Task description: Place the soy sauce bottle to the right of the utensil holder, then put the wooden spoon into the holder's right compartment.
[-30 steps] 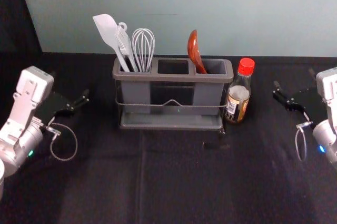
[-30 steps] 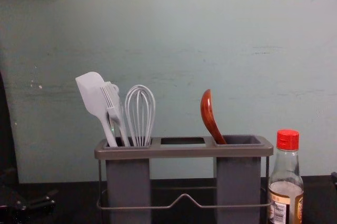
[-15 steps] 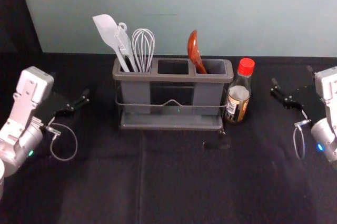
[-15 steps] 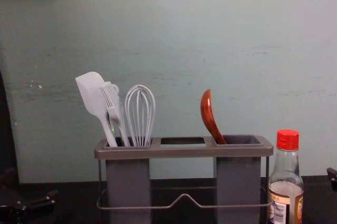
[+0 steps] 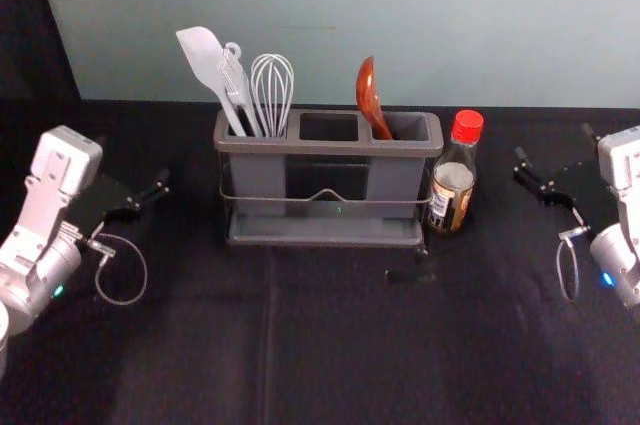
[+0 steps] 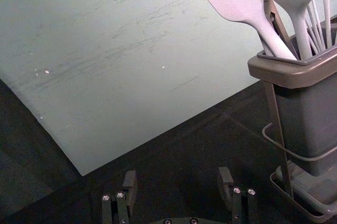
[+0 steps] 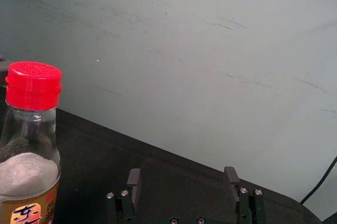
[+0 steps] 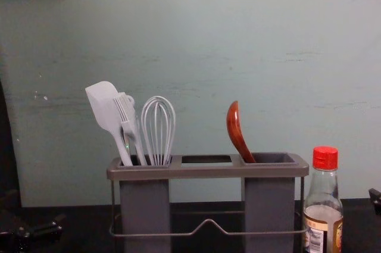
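The grey utensil holder [image 5: 322,147] stands mid-table. In its right compartment the reddish-brown wooden spoon [image 5: 369,97] leans left, bowl up; the chest view shows the spoon [image 8: 236,131] the same way. Upright close beside the holder's right end is the soy sauce bottle [image 5: 455,177] with its red cap. My left gripper [image 5: 150,197] is parked left of the holder; in its wrist view that gripper [image 6: 179,182] has its fingers wide apart, nothing between. Off to the bottle's right, my right gripper [image 5: 530,177] holds nothing; in its wrist view the gripper [image 7: 182,184] is open too.
A white spatula [image 5: 207,65], a brush [image 5: 238,90] and a whisk [image 5: 272,92] fill the holder's left compartment. Behind the dark-clothed table [image 5: 330,345] rises a pale wall [image 5: 400,15]. A small dark piece [image 5: 408,276] lies in front of the holder's right end.
The right gripper has shifted very slightly left, toward the bottle, since the earliest frames. The left arm, the bottle, the spoon and the holder have kept their places.
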Controlling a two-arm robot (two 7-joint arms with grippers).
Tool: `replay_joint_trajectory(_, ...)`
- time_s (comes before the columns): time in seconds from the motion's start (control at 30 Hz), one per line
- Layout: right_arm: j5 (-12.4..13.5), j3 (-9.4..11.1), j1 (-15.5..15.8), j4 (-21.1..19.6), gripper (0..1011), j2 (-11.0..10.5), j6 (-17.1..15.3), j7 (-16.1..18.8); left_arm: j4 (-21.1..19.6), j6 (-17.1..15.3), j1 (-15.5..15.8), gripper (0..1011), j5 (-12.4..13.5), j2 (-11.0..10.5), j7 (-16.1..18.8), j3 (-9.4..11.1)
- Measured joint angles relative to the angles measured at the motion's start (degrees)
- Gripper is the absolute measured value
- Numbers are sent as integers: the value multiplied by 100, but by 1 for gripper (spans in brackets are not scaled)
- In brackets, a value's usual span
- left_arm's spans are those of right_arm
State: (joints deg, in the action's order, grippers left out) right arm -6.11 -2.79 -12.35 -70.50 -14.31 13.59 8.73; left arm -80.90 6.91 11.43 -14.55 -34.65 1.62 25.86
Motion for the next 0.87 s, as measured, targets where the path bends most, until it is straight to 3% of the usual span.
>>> replay_joint_trajectory(0.87,0,3,5,-9,1003,0,-17,2,0,0,0,1005,0,0,0,0)
